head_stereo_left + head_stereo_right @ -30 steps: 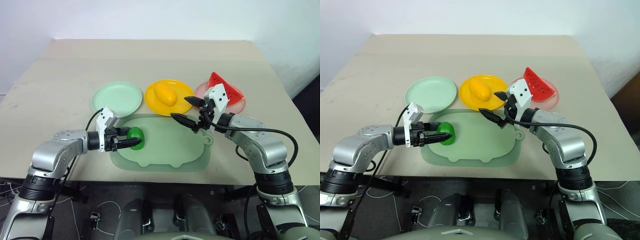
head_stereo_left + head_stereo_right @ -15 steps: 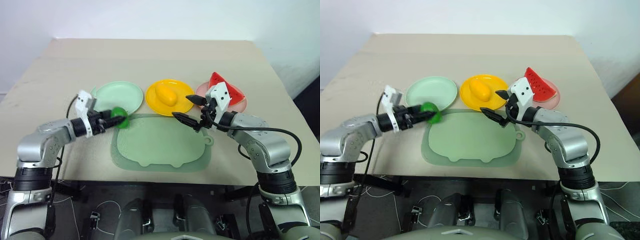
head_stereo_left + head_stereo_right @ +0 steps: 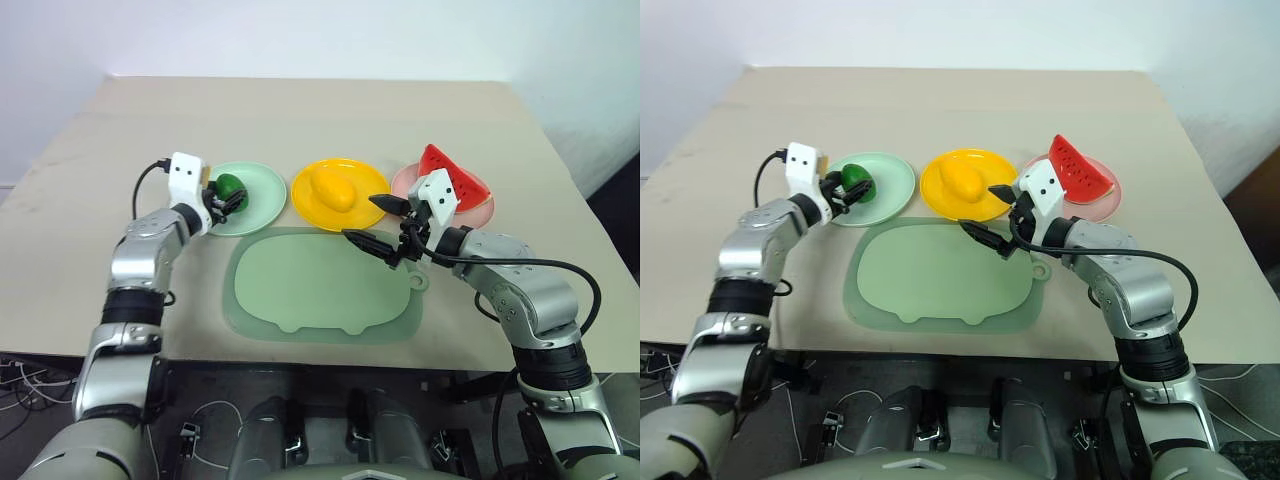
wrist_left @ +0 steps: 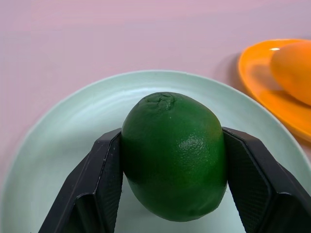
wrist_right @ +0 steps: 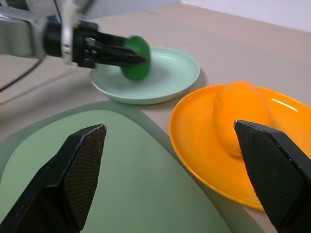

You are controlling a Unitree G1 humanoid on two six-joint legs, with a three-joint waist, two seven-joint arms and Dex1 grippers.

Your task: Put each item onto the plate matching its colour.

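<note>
My left gripper (image 3: 228, 194) is shut on the small green lime (image 4: 173, 154) and holds it just over the mint green plate (image 3: 256, 203); whether the lime touches the plate I cannot tell. The yellow mango (image 3: 332, 189) lies on the yellow plate (image 3: 362, 208). On the pink plate (image 3: 478, 210) rests the red watermelon wedge (image 3: 450, 177). My right gripper (image 3: 379, 222) hangs open and empty over the far right edge of the green tray, between the yellow and pink plates.
A large green rounded tray (image 3: 320, 290) with a small tab lies bare in front of the three plates. The tan table (image 3: 300, 120) stretches beyond the plates to a white wall; its front edge runs just below the tray.
My left arm lifted the lime off the tray and carried it forward and left, over the mint green plate. The right arm kept still.
</note>
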